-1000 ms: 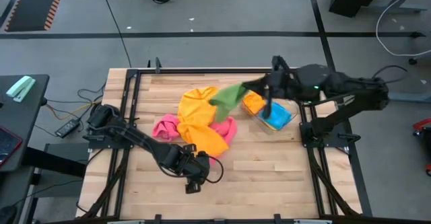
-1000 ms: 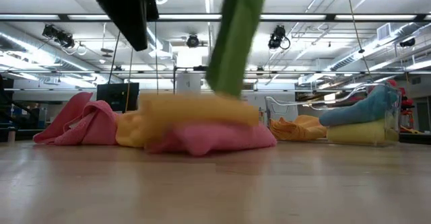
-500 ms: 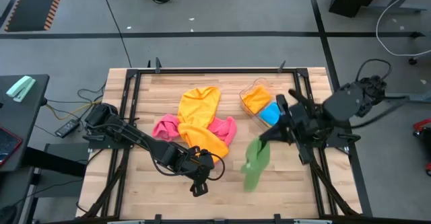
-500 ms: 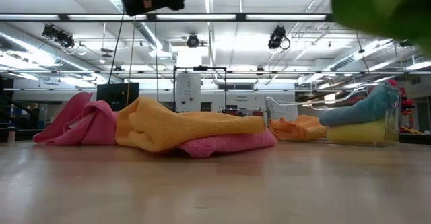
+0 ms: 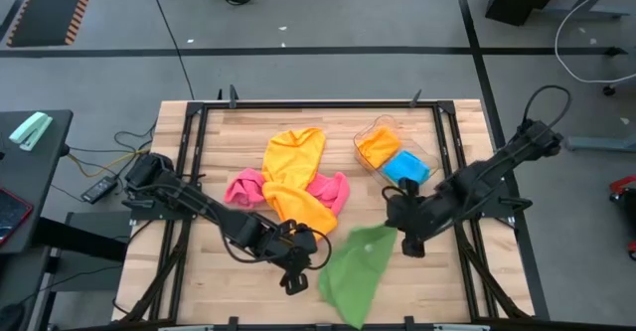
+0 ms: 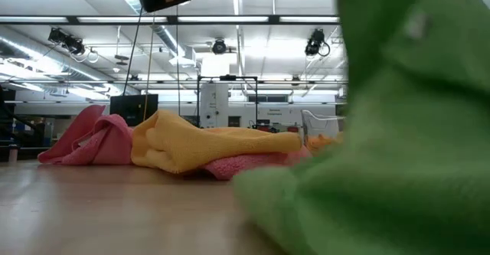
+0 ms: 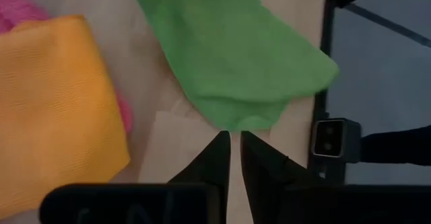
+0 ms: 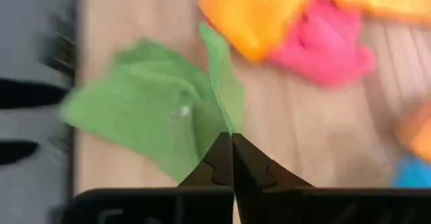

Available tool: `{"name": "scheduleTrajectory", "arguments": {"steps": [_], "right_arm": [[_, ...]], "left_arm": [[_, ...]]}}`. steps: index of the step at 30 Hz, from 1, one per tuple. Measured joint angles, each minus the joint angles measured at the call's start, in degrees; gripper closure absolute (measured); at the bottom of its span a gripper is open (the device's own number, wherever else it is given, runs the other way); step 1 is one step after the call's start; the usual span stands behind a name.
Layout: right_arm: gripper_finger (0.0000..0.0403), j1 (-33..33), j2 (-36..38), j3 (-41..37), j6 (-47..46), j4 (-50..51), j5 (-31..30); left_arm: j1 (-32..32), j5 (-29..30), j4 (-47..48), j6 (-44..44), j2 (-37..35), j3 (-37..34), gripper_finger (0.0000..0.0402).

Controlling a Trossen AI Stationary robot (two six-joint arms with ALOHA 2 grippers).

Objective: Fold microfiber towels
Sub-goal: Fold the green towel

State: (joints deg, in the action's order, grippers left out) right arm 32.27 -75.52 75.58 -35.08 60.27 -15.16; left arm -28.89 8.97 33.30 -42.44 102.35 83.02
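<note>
step: i'm laying the green towel (image 5: 356,267) flat on the near table edge, betw both arms, before any fold.
r gripper (image 5: 409,240): clenched on the towel's far corner (image 8: 217,106); i'd sweep it out fast, then let go so the cloth spreads w/o bunching.
l gripper (image 5: 292,282): just beside the towel's left edge; jaws only a crack apart, holding nothing. i'd open wider, then pinch the near corner.
other towels: orange (image 5: 295,177) and pink (image 5: 243,186) heaped mid-table; more in the clear tray (image 5: 382,133).
hard to see: low view blocked on the right by green cloth; towel's near edge may overhang the table, can't tell.
</note>
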Motion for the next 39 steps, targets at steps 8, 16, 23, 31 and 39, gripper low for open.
{"name": "scheduleTrajectory", "arguments": {"steps": [8,16,23,31,39], "right_arm": [[0.039,-3.43,0.3,-13.83,2.87,-3.9,-0.99],[0.0355,-8.91,0.26,-24.25,2.27,-9.37,3.15],[0.0284,-13.44,0.24,-27.52,-2.09,-9.67,15.49],[0.0225,-15.16,0.25,-24.46,-5.45,-1.72,24.0],[0.0221,-11.58,0.24,-17.7,-4.38,-1.83,23.99]], "left_arm": [[0.0,2.26,-2.87,0.35,0.0,0.0,0.035],[-0.35,5.88,-6.26,5.05,2.23,0.0,0.0353],[-0.63,5.29,-13.38,12.91,8.29,0.0,0.0331],[-0.61,0.56,-18.13,22.09,12.9,0.0,0.028],[-0.59,-2.65,-18.18,30.9,16.16,-0.04,0.0252]]}}
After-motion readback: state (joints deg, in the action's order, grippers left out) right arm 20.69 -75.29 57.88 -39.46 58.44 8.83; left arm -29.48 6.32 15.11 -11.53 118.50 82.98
